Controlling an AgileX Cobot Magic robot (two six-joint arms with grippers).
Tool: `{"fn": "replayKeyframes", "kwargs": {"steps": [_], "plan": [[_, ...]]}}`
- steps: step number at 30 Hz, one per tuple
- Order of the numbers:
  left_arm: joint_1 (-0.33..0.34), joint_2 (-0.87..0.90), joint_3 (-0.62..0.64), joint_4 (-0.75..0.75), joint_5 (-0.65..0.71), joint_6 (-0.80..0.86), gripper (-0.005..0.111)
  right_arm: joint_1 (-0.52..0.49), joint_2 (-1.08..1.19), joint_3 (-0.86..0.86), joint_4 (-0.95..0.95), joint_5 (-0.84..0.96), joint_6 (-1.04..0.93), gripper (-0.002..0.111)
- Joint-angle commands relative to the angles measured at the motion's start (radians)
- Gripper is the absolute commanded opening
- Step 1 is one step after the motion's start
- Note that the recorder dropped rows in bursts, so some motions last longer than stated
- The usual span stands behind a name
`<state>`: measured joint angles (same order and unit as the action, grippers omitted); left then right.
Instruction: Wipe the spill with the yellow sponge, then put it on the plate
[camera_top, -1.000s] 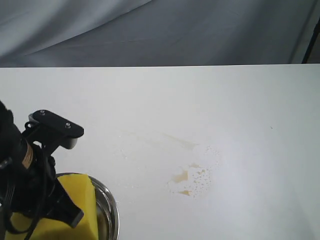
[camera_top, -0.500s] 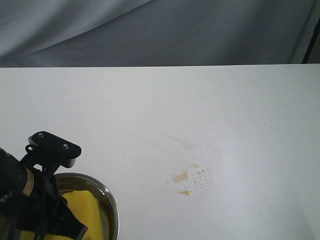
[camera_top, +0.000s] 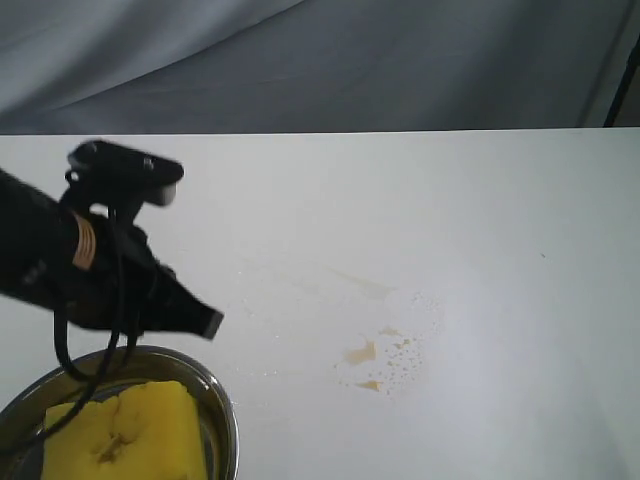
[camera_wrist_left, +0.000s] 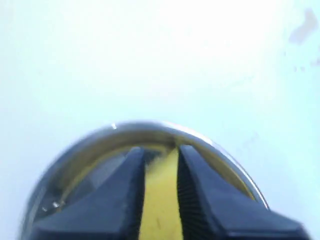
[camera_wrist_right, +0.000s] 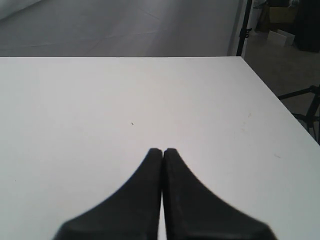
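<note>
The yellow sponge (camera_top: 125, 440) lies inside the steel plate (camera_top: 218, 405) at the near left corner of the table, its top face dented. My left gripper (camera_top: 203, 320) hangs above the plate's far rim, apart from the sponge. In the left wrist view its jaws stand apart, with the left gripper (camera_wrist_left: 159, 151) framing a strip of the sponge (camera_wrist_left: 160, 200) below, inside the plate (camera_wrist_left: 150, 127). The spill (camera_top: 385, 355) shows as amber droplets and smears mid-table, right of the plate. My right gripper (camera_wrist_right: 162, 150) is shut on nothing over bare table.
A faint streak (camera_top: 350, 280) runs from the spill toward the far left. The white table (camera_top: 450, 200) ends at a grey cloth backdrop. In the right wrist view the table's edge (camera_wrist_right: 280, 105) has stands and boxes beyond it.
The left gripper has let go of the sponge and risen up and back from the plate. The sponge now rests uncovered in the plate.
</note>
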<state>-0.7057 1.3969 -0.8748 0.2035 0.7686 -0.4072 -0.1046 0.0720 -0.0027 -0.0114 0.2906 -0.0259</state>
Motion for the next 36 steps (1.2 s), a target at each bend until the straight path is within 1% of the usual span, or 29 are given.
{"fn": "replayKeyframes", "kwargs": {"steps": [1, 3, 6, 7, 10, 12, 14, 16, 18, 21, 24, 31, 34, 36], "plan": [[0.077, 0.041, -0.144, 0.155, 0.099, -0.036, 0.001, 0.004, 0.003, 0.003, -0.013, -0.012, -0.002, 0.0], [0.158, 0.07, -0.201, 0.144, 0.163, -0.028, 0.0, 0.004, 0.003, 0.003, -0.013, -0.012, -0.002, 0.0], [0.291, 0.097, -0.248, 0.124, 0.228, 0.034, 0.0, 0.004, 0.003, 0.003, -0.013, -0.012, -0.002, 0.0], [0.33, 0.098, -0.252, 0.117, 0.238, 0.06, 0.0, 0.004, 0.003, 0.003, -0.013, -0.012, -0.002, 0.0], [0.475, 0.095, -0.253, 0.106, 0.277, 0.101, 0.0, 0.004, 0.003, 0.003, -0.013, -0.012, -0.002, 0.0], [0.581, 0.095, -0.253, 0.091, 0.324, 0.131, 0.0, 0.004, 0.003, 0.003, -0.013, -0.012, -0.002, 0.0], [0.672, 0.095, -0.251, 0.077, 0.373, 0.164, 0.0, 0.004, 0.003, 0.003, -0.013, -0.012, -0.002, 0.0], [0.735, 0.079, -0.236, 0.039, 0.396, 0.182, 0.0, 0.004, 0.003, 0.003, -0.013, -0.012, -0.002, 0.0], [0.786, 0.04, -0.206, -0.007, 0.359, 0.204, 0.0, 0.004, 0.003, 0.003, -0.013, -0.012, -0.002, 0.0], [0.823, -0.045, -0.156, -0.114, 0.329, 0.224, 0.0, 0.004, 0.003, 0.003, -0.013, -0.012, -0.002, 0.0], [0.825, -0.152, -0.105, -0.203, 0.319, 0.29, 0.0, 0.004, 0.003, 0.003, -0.013, -0.012, -0.002, 0.0], [0.825, -0.4, -0.011, -0.203, 0.304, 0.313, 0.0, 0.004, 0.003, 0.003, -0.013, -0.012, -0.002, 0.0], [0.823, -0.59, 0.053, -0.203, 0.318, 0.34, 0.0, 0.004, 0.003, 0.003, -0.013, -0.012, -0.002, 0.0], [0.823, -0.709, 0.089, -0.192, 0.29, 0.341, 0.0, 0.004, 0.003, 0.003, -0.013, -0.012, -0.002, 0.0]]}}
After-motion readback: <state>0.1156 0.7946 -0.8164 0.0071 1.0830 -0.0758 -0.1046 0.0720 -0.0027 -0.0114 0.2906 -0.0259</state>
